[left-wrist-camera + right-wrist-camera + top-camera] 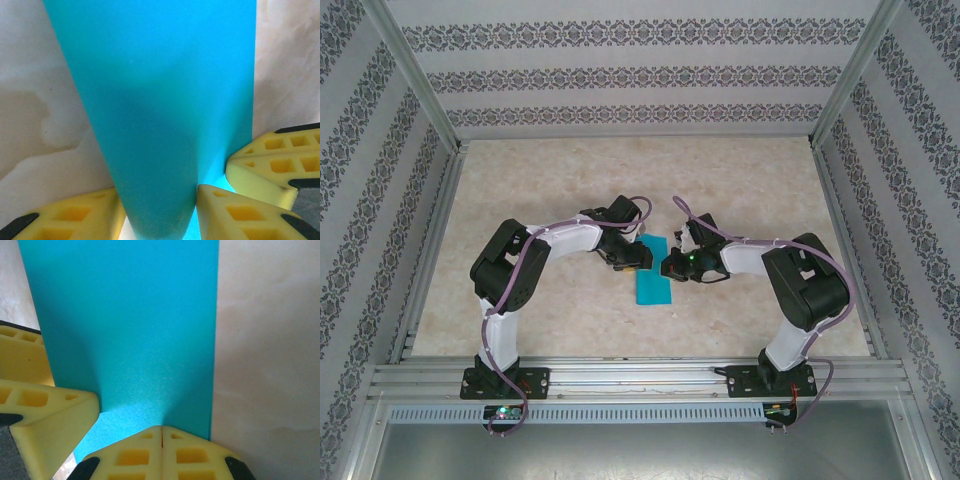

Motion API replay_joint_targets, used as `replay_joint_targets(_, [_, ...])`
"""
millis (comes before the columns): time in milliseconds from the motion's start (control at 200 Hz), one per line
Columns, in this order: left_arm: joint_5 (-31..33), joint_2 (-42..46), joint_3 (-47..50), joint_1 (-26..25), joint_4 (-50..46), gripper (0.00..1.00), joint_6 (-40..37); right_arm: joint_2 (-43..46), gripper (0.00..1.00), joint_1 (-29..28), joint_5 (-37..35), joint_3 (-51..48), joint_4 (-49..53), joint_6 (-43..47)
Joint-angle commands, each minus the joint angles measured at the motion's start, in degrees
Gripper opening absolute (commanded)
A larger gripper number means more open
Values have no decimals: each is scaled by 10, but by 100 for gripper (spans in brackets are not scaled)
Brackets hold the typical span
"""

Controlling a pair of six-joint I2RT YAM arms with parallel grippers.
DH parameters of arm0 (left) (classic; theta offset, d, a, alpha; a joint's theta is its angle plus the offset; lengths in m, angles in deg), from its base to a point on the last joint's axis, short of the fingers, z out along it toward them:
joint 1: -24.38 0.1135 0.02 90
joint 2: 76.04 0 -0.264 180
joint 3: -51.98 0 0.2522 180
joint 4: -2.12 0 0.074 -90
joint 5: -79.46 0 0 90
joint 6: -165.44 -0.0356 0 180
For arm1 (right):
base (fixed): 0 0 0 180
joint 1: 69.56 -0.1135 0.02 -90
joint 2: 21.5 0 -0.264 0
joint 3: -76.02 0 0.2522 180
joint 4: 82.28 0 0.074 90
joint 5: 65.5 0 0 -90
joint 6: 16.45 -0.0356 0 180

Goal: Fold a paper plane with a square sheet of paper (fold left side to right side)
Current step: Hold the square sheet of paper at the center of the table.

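Teal paper (pixel 130 315) touching the closed right pincer's (pixel 161 430) tips.

The square sheet of paper (pixel 652 278) is laid on the tabletop (pixel 520 190), about mid-width, between the two arms. The left gripper (pixel 632 258) is placed at its far left edge. The right gripper (pixel 670 266) is placed at its right edge, opposite. A raised part of the sheet is seen between the left fingers (pixel 70 215), one on each side. The right fingers (pixel 130 455) are pressed together at the sheet's edge.
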Motion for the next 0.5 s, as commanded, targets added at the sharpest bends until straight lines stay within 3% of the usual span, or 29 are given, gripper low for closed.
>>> replay_joint_targets(0, [28,-66,28,-20,-26,45,-17,-14,0,-3,-23,6,23,9])
replay_joint_targets(500, [75,95,81,2,32,57,-9,-49,0,-3,-57,5,59,24])
